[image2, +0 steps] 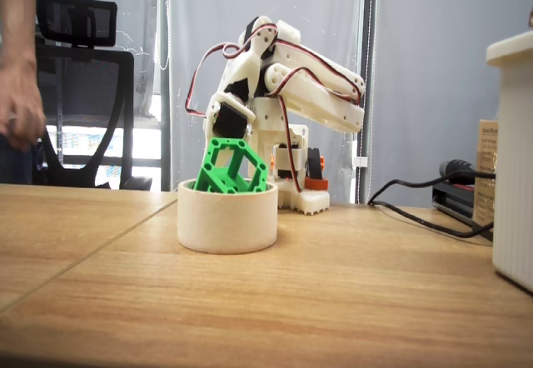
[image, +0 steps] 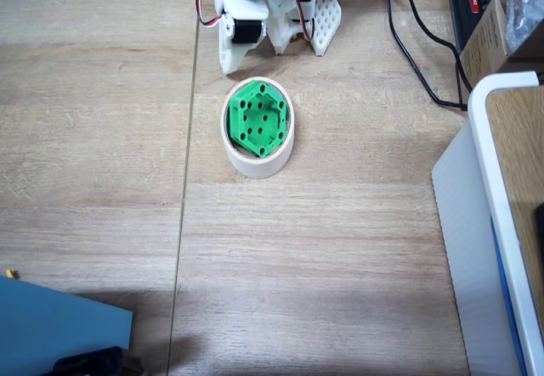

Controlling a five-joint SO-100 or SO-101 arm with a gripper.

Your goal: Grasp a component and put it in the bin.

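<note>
Component [image2: 231, 166] sits tilted inside bin [image2: 226, 218]

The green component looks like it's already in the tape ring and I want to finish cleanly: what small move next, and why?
Probably lift the arm straight up and away. The component sits tilted inside the bin, one corner poking above its rim, and the gripper hangs just above it; whether its jaws are open is unclear, so open first.

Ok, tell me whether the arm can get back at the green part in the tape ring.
Probably yes. The green part sits tilted in the tape ring, its upper half standing above the rim, with nothing over it. The arm is folded just behind the ring, so the way down looks free.
</note>
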